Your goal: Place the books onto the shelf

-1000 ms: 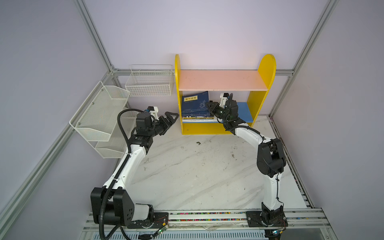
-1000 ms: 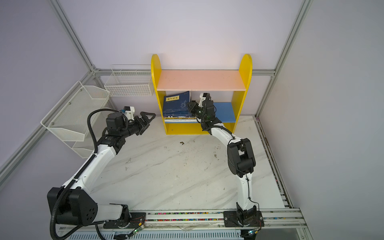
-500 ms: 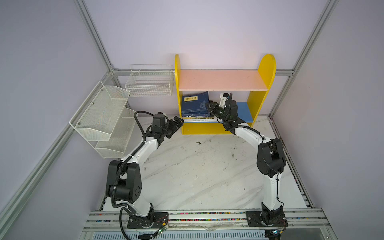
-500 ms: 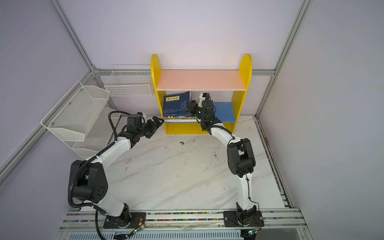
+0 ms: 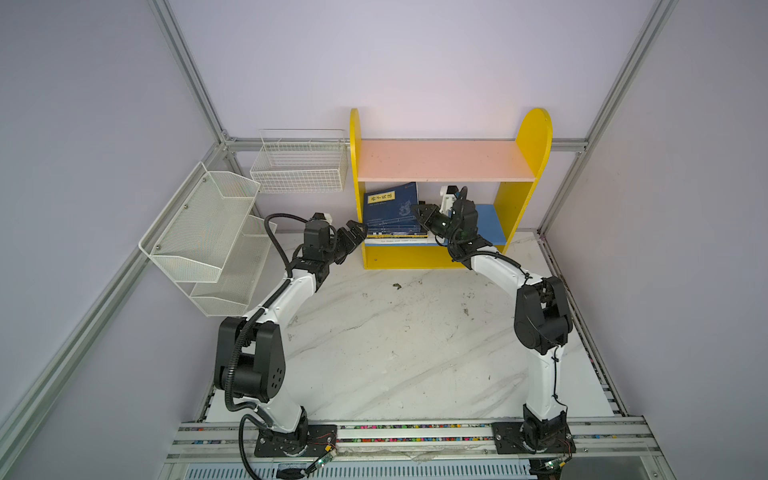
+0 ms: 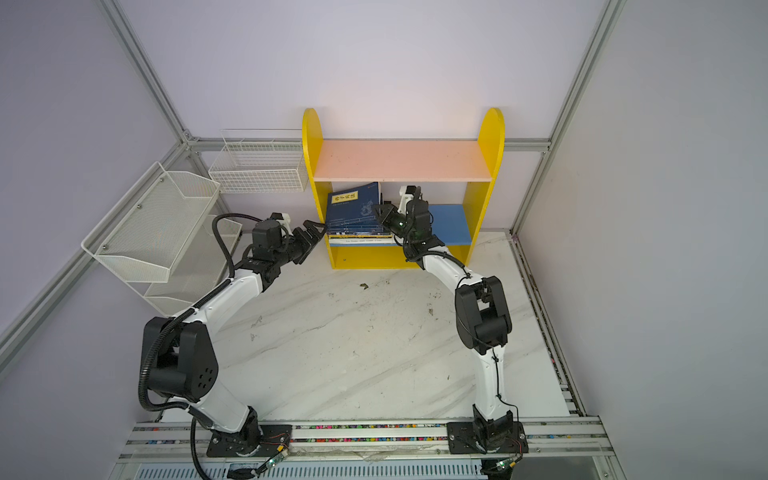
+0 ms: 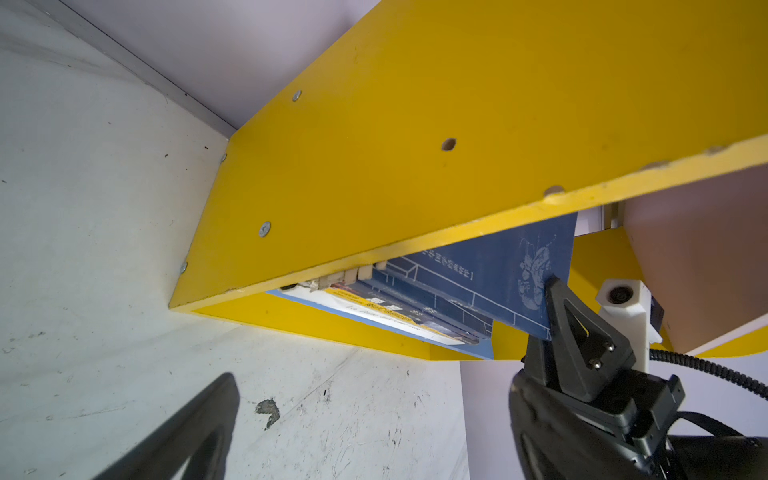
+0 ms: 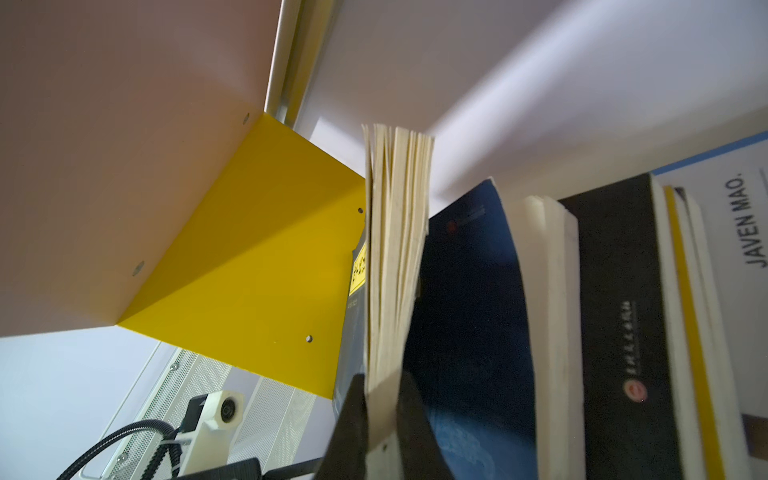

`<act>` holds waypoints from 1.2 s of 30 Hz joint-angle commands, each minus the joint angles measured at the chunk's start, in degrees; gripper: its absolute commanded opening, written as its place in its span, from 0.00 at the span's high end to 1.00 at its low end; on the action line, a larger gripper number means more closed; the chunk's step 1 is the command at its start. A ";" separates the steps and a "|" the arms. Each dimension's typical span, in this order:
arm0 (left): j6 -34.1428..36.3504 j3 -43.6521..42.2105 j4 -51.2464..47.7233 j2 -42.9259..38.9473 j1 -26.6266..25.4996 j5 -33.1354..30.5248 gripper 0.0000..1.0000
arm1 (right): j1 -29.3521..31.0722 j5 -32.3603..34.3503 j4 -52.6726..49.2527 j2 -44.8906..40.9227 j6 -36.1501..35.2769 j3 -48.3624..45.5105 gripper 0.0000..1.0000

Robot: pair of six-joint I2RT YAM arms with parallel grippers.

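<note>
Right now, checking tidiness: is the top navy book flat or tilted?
Tilted: the navy book leans off the stack, its edge pinched by the right hand.

Soft, even, cool light, faint shadows; sharp top views, bowed edges; wrist-view foregrounds blurred.

"JAVEN MAO." is read in dark capitals on the white book [image 8: 744,232], at the right edge of the right wrist view. In both top views, upper centre, Chinese characters are seen on the yellow label [image 5: 381,198] of the navy book [image 5: 392,210] — too small to be read with certainty.
</note>
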 commanded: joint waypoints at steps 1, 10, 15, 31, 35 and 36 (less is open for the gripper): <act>-0.77 6.18 2.81 0.83 -0.15 -0.12 0.00 | 1.00 -7.13 1.17 -0.69 1.40 -2.69 1.00; -1.75 8.02 3.62 3.08 -0.17 -0.07 0.00 | 0.68 -6.67 2.31 0.07 2.90 -2.88 1.00; -1.62 9.50 3.87 4.60 -0.35 -2.08 0.00 | 1.11 -5.34 0.60 -0.01 1.68 -2.90 1.00; -0.26 16.09 -0.12 12.11 -3.28 -12.02 0.00 | 2.33 -2.19 -6.17 0.54 -3.47 -1.48 1.00; -0.43 16.09 -1.82 13.09 -3.68 -14.02 0.00 | 2.40 -1.93 -6.90 0.85 -4.07 -1.15 1.00; -0.44 16.09 -2.71 13.34 -3.77 -14.51 0.00 | 2.40 -1.77 -7.09 0.93 -4.23 -1.02 1.00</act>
